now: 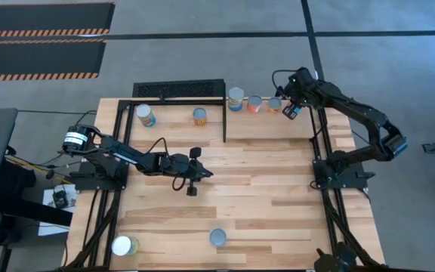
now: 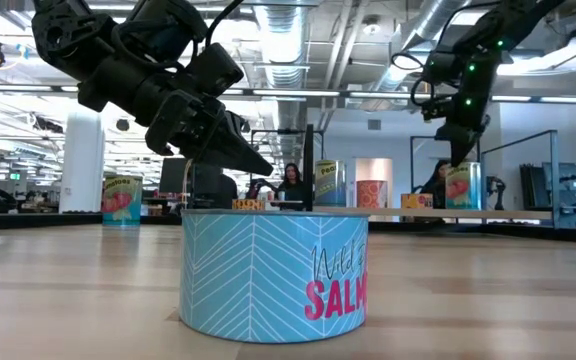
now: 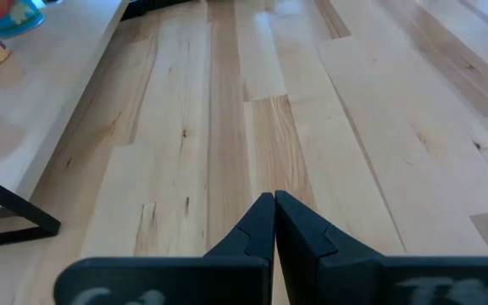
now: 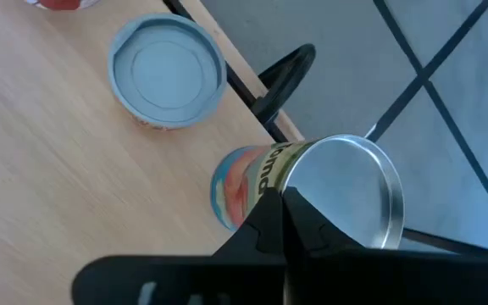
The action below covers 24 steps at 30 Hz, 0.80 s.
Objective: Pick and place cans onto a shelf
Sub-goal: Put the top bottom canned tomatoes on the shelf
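Salmon can [image 2: 274,275] upright, axis vertical.

The overhead camera looked straight down, taking in the whole table [image 1: 240,189] and both arms. The low camera sat at tabletop height, right behind a blue can [image 2: 274,275], facing the shelf [image 2: 388,212]. Each wrist camera peered past its own closed fingers: left at bare boards, right close above the shelf's cans [image 4: 337,191].

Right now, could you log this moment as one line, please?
left gripper: shut, empty, mid-table | right gripper: shut, above can at back edge | shelf: four cans
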Available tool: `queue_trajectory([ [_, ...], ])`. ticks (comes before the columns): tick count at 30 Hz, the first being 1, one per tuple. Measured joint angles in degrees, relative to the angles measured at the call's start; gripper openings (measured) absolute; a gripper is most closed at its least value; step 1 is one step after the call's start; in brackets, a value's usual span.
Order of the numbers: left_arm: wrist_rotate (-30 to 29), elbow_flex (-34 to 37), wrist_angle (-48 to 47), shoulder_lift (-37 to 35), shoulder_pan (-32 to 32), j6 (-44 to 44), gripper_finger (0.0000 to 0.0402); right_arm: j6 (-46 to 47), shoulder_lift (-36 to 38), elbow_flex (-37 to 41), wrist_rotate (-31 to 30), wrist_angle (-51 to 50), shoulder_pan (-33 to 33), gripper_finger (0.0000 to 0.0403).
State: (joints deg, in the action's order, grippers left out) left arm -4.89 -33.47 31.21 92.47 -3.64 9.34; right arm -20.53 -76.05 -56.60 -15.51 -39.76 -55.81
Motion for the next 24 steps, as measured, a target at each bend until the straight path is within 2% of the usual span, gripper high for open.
queue_trajectory([
  [24, 1.09, 0.02, -0.01, 0.00, -0.02, -0.61, 0.0002, -0.37, -0.18, -1.81, 0.77, -0.56, -1.07, 0.0019],
])
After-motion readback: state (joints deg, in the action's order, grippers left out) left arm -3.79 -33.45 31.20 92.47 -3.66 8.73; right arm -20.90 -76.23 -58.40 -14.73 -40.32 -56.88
